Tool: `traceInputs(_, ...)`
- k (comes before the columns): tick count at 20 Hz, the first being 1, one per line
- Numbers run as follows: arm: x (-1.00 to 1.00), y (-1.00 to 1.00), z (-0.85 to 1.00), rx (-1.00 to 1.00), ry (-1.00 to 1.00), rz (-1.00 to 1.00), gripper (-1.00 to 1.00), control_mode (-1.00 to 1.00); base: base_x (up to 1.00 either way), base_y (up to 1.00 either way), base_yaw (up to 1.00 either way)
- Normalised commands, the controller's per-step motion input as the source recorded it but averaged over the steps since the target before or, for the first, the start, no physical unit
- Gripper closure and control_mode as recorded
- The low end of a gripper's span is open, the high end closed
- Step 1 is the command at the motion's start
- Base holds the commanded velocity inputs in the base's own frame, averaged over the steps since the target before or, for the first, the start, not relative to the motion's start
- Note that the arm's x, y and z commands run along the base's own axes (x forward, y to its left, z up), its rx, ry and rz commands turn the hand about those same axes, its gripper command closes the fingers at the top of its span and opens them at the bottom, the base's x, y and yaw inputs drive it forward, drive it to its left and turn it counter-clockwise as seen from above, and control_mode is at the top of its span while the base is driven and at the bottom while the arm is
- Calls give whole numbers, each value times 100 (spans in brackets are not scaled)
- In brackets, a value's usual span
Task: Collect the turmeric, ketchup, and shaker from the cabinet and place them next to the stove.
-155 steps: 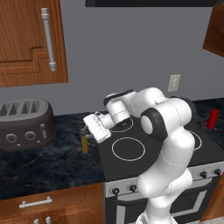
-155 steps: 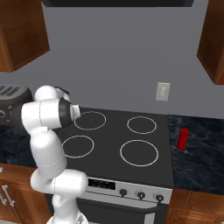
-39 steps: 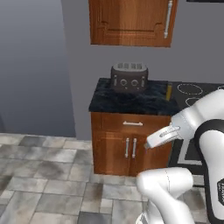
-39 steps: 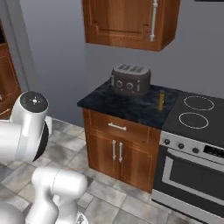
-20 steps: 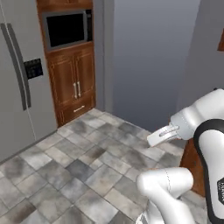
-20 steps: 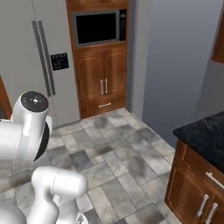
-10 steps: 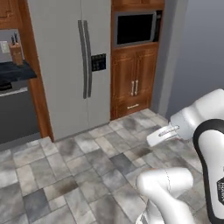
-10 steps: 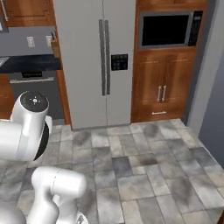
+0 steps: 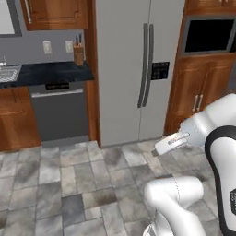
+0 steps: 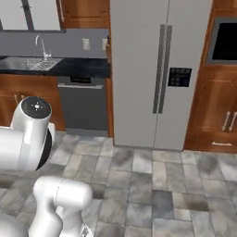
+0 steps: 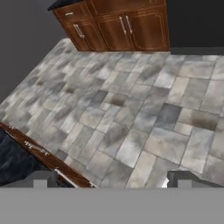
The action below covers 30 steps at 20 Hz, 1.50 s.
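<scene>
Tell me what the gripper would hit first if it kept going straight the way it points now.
Most likely the tiled floor. In the hand view, the open gripper points down at bare grey tiles, with nothing between its fingers. The wooden cupboards lie farther off, though depth is hard to judge.

Bare tiled floor [image 11: 131, 109] lies open ahead.

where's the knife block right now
The knife block stands in the upper left of the left base view, at the right end of the dark countertop, against the left side of the fridge and above the dishwasher.
</scene>
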Motion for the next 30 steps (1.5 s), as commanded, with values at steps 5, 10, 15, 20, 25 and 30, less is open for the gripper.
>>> traceInputs(5,0,0,0,0,0,0,-100,100,71,4,50)
traceInputs(10,0,0,0,0,0,0,-100,100,67,6,52)
traceInputs(15,0,0,0,0,0,0,-100,100,55,16,54)
traceInputs(20,0,0,0,0,0,0,-100,100,60,19,52)
traceInputs(25,0,0,0,0,0,0,-100,100,98,2,35)
traceInputs(30,0,0,0,0,0,0,-100,100,100,0,23)
